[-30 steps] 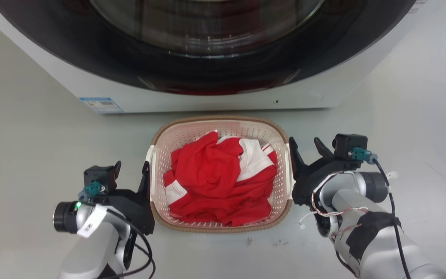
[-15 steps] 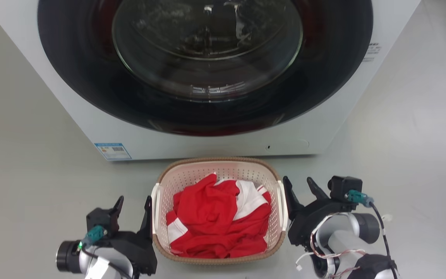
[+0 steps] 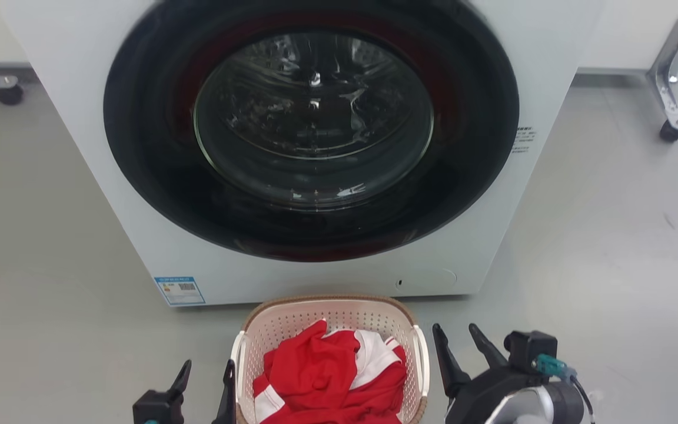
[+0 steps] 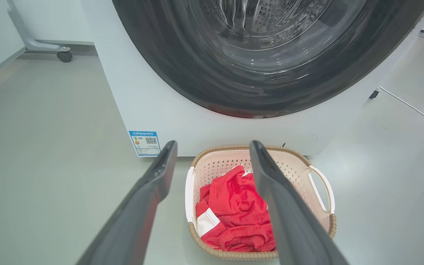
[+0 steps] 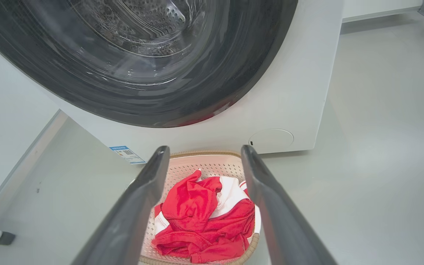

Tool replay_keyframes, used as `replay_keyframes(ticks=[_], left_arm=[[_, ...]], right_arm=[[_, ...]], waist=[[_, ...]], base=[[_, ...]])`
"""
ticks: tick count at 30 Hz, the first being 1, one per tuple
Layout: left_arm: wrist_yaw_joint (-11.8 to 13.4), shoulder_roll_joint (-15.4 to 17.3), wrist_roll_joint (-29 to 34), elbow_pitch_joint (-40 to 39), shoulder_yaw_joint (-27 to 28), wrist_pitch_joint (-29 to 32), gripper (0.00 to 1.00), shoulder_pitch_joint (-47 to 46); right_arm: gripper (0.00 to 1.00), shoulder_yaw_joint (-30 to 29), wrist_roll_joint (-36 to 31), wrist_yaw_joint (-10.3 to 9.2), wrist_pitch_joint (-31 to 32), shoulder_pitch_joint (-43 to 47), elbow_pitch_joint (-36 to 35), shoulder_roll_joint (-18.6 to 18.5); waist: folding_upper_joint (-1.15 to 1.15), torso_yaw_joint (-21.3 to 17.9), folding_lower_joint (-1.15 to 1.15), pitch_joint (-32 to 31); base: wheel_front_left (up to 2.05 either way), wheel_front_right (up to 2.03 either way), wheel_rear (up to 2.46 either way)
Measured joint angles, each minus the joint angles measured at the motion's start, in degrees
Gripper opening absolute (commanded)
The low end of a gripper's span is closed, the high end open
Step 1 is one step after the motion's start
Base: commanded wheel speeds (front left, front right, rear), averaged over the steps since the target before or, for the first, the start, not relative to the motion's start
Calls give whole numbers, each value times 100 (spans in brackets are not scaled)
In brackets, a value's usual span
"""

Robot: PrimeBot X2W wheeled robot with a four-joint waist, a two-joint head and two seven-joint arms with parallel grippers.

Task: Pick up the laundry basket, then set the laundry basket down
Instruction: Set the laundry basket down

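Note:
The laundry basket (image 3: 327, 304), cream perforated plastic with a brown woven-look rim, stands on the grey floor just in front of the washing machine. A red and white garment (image 3: 333, 377) is bundled inside it. My left gripper (image 3: 208, 377) is open at the basket's left side, a little apart from the white loop handle. My right gripper (image 3: 455, 340) is open to the basket's right, with a small gap. Both wrist views look down on it: the left gripper (image 4: 214, 143) frames the laundry basket (image 4: 215, 165), the right gripper (image 5: 204, 147) frames the laundry basket (image 5: 197, 163). Nothing is between either pair of fingers.
A white front-loading washing machine (image 3: 109, 194) with a round dark glass door (image 3: 315, 118), which is shut, rises right behind the basket. Wheeled frame legs stand at the far right (image 3: 668, 126) and far left (image 3: 6, 94). A thin white cable (image 4: 410, 106) lies on the floor.
The head camera has moved: the whole picture has slid down, so more of the washing machine shows and the basket looks smaller. Both grippers stay open at the basket's sides.

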Motion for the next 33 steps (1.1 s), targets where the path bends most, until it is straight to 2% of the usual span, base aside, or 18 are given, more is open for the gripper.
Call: replay_keyframes(ticks=[7,16,33], left_arm=[[60,41,85,-669,155,0,100,571],[112,69,224,-1386,365,0,100,982],[163,0,479,-2059,533,0,100,1452]], right_arm=[[100,-268,-416,-7,0,618,-681,-93],[100,-801,-993,-7,0,1171,-1343,-132],[100,-1644,-2036,-8,-1,2014,-2221,10]], waist=[[0,-12,0,-324],[1,-49,1,-424],[1,-136,1,-478]], base=[[0,0,0],[0,0,0],[0,0,0]])
